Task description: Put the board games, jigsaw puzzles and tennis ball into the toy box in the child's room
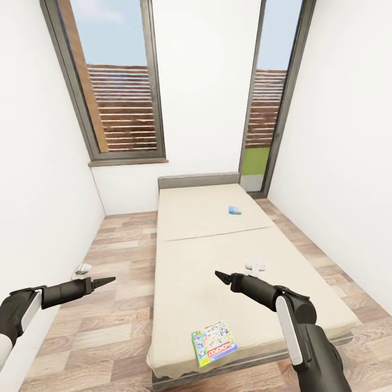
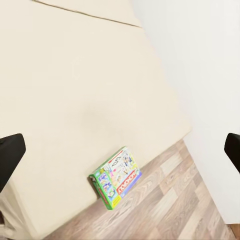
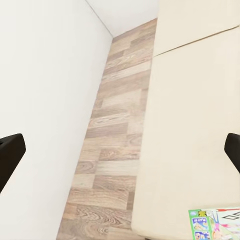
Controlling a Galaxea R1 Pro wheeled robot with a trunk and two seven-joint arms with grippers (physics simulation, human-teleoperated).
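The bed [image 1: 207,256] with its beige two-part mattress fills the middle of the child's room. A larger board game [image 1: 214,343] with a green edge lies flat near the bed's foot edge. It is also in the left wrist view as the board game [image 2: 116,177] at the mattress edge, and a corner of it [image 3: 217,225] is in the right wrist view. A small blue board game [image 1: 235,210] rests on the far half, near the headboard. My left gripper [image 1: 106,281] hovers open over the floor left of the bed. My right gripper [image 1: 220,276] is open above the mattress, holding nothing.
Wood-plank floor strips [image 1: 120,283] run along both sides of the bed between white walls. Tall dark-framed windows [image 1: 117,81] stand behind the headboard. A small white object [image 1: 83,268] lies on the floor by the left wall, another [image 1: 255,266] on the bed's right side.
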